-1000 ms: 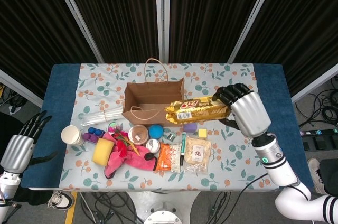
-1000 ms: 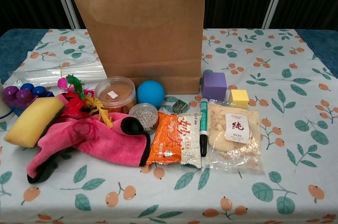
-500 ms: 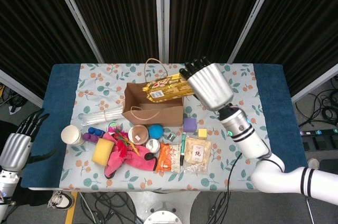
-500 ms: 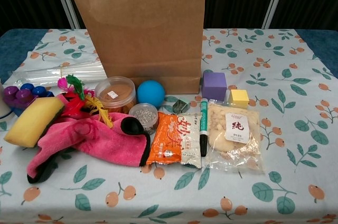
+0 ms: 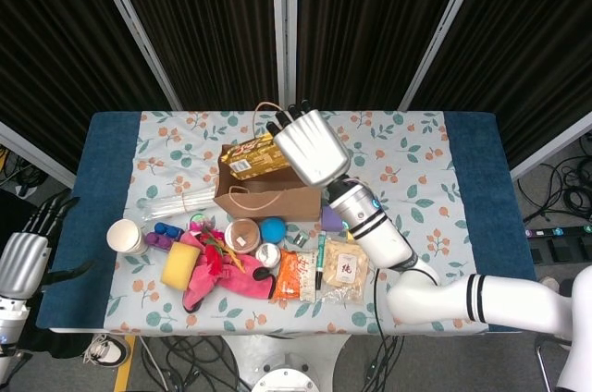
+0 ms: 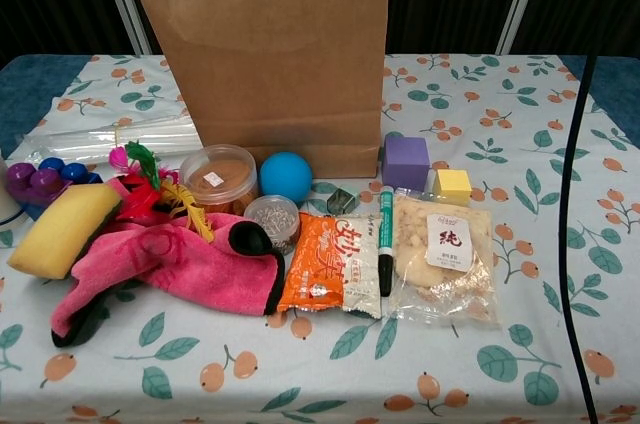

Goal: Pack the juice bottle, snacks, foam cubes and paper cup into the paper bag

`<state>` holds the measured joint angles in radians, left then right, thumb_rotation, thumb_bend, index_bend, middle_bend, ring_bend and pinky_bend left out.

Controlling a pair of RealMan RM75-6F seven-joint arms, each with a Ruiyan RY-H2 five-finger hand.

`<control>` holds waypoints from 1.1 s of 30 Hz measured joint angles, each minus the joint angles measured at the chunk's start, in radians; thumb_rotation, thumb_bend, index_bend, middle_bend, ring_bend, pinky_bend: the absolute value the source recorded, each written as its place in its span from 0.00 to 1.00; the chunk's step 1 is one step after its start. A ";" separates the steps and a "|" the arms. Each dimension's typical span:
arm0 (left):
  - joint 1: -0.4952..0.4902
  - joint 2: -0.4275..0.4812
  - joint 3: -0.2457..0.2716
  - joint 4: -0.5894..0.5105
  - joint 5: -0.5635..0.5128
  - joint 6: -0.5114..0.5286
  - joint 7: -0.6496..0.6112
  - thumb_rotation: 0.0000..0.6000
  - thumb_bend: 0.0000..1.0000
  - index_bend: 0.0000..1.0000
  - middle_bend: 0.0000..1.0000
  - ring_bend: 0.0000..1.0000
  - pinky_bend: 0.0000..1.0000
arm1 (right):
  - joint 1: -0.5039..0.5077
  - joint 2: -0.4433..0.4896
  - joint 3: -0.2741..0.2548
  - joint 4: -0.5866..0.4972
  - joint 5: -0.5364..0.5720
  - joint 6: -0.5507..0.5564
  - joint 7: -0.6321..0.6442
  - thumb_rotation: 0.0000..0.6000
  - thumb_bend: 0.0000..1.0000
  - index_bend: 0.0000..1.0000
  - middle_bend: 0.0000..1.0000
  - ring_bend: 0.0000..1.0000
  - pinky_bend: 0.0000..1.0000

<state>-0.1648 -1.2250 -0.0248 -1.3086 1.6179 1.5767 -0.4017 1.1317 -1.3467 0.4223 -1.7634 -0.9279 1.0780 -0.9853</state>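
1. The right robot hand (image 5: pixel 310 145) hovers over the open top of the paper bag (image 5: pixel 268 190), near the surface's back edge, holding a gold snack pack (image 5: pixel 253 157) that sits partly inside the opening.
2. The left robot hand (image 5: pixel 20 261) hangs off the surface's left edge, holding nothing, fingers loosely spread.
3. Left to pack, by my reading: the orange snack packet (image 6: pixel 330 266) and the clear snack bag (image 6: pixel 443 256) near the front edge, the purple foam cube (image 6: pixel 405 161), the yellow foam cube (image 6: pixel 452 185), and the paper cup (image 5: pixel 126 236) near the left edge.
4. I cannot make out a juice bottle; it may already be in the bag.
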 measured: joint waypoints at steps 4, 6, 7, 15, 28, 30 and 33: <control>-0.001 -0.005 0.000 0.006 0.001 -0.001 -0.005 1.00 0.09 0.13 0.10 0.06 0.16 | 0.011 0.011 -0.014 -0.002 0.033 0.002 -0.020 1.00 0.19 0.60 0.47 0.33 0.30; -0.002 -0.008 0.000 0.010 0.001 -0.003 -0.006 1.00 0.09 0.13 0.10 0.06 0.16 | 0.017 0.019 -0.019 -0.007 0.055 -0.003 -0.028 1.00 0.12 0.51 0.41 0.26 0.24; -0.003 -0.009 0.000 0.011 0.002 -0.003 -0.007 1.00 0.09 0.13 0.10 0.06 0.16 | 0.021 0.024 -0.022 -0.012 0.073 -0.007 -0.034 1.00 0.08 0.45 0.38 0.22 0.19; -0.003 -0.007 -0.005 0.017 -0.007 -0.004 -0.014 1.00 0.09 0.13 0.10 0.06 0.16 | 0.062 0.035 -0.039 -0.036 0.139 -0.018 -0.031 1.00 0.00 0.24 0.26 0.05 0.05; -0.002 -0.005 -0.004 0.011 -0.002 0.001 -0.011 1.00 0.09 0.13 0.10 0.06 0.16 | 0.071 0.047 -0.071 -0.058 0.118 0.044 0.009 1.00 0.00 0.22 0.25 0.06 0.04; -0.002 -0.004 -0.005 0.008 -0.001 0.002 -0.009 1.00 0.09 0.13 0.10 0.06 0.16 | 0.063 0.054 -0.071 -0.070 0.105 0.057 0.026 1.00 0.00 0.22 0.25 0.07 0.04; -0.002 -0.002 -0.006 0.003 0.000 0.004 -0.005 1.00 0.09 0.13 0.10 0.06 0.16 | 0.034 0.074 -0.067 -0.111 0.064 0.097 0.071 1.00 0.00 0.23 0.27 0.11 0.07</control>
<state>-0.1668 -1.2267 -0.0310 -1.3058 1.6176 1.5806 -0.4069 1.1660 -1.2730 0.3548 -1.8743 -0.8644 1.1753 -0.9138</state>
